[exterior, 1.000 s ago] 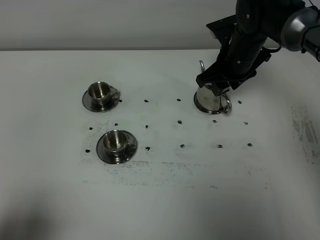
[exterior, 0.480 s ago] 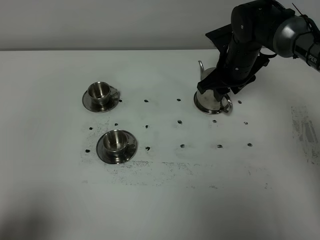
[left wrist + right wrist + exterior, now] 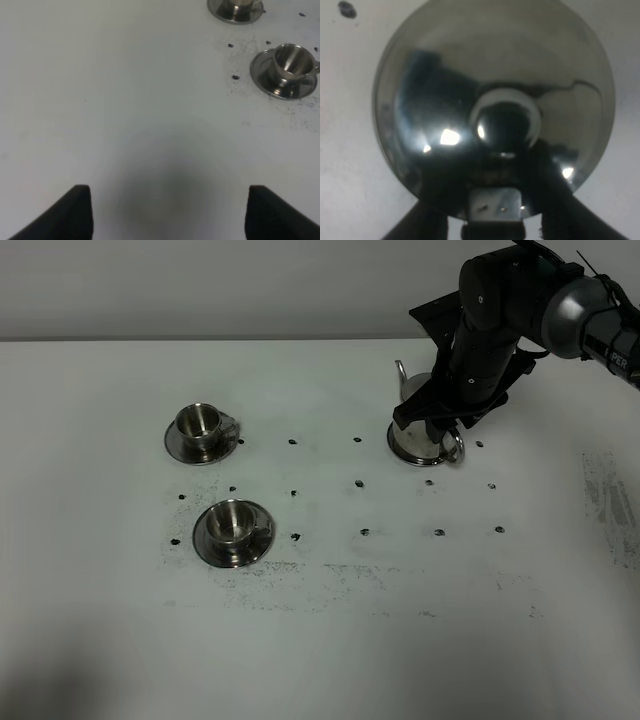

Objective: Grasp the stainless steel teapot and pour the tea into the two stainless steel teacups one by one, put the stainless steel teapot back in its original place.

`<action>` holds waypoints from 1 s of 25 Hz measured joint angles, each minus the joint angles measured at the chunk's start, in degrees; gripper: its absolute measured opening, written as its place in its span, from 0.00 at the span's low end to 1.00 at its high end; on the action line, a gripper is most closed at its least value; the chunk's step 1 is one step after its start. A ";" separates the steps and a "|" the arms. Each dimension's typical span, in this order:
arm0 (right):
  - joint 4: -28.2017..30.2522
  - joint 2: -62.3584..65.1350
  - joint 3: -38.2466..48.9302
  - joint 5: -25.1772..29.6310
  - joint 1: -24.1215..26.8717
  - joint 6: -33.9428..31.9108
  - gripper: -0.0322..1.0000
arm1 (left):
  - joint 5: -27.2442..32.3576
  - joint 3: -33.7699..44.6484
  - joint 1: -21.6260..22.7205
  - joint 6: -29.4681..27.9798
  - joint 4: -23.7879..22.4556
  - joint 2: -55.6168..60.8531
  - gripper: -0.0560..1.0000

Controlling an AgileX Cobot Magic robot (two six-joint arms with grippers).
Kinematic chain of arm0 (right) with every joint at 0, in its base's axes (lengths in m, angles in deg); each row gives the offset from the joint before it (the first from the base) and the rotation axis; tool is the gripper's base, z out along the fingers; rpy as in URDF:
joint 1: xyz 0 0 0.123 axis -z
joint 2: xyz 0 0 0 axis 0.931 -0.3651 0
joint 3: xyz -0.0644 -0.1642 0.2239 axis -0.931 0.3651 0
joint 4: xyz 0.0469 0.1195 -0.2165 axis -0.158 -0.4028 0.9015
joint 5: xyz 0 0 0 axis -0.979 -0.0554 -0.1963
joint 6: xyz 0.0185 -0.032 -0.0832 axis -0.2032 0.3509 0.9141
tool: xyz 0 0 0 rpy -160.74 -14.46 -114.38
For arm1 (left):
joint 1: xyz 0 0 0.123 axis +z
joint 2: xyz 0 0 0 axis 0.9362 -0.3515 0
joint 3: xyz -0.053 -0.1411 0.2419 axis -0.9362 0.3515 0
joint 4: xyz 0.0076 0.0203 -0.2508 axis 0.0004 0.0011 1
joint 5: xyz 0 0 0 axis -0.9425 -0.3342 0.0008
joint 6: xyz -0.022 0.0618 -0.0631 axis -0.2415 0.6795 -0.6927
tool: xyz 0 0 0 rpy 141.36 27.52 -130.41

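The stainless steel teapot (image 3: pixel 418 446) stands at the back right of the table, with its spout (image 3: pixel 402 373) toward the far side and its loop handle (image 3: pixel 455 448) toward the near side. My right gripper (image 3: pixel 437 426) reaches down over the pot. In the right wrist view the domed lid (image 3: pixel 470 65) and knob (image 3: pixel 505 122) fill the picture. The right gripper (image 3: pixel 495 227) is open, one finger on each side of the handle bracket (image 3: pixel 495 206). Two stainless steel teacups (image 3: pixel 200 422) (image 3: pixel 231 521) sit on saucers at the left. My left gripper (image 3: pixel 170 215) hangs open over bare table. The tea is hidden.
Small dark marks dot the white tabletop (image 3: pixel 360 483) between the cups and the pot. In the left wrist view the nearer cup (image 3: pixel 291 59) stands on its saucer (image 3: pixel 265 82), and the other saucer (image 3: pixel 220 11) shows at the picture's edge.
My right arm has shifted a little over the teapot and settled lower around its handle. The teapot and both cups have not moved.
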 joint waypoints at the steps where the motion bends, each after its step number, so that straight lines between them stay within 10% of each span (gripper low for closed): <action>1: 0.00 -0.12 -0.05 -0.12 0.00 0.00 0.42 | 0.00 0.00 0.00 0.00 0.00 0.00 0.64; 8: 0.06 -1.73 -0.05 -0.12 0.00 0.39 0.21 | 0.00 0.00 0.00 0.00 0.00 0.00 0.64; 25: 0.07 3.16 -0.05 1.64 -0.36 5.82 0.20 | 0.00 0.00 0.00 0.00 0.00 0.00 0.64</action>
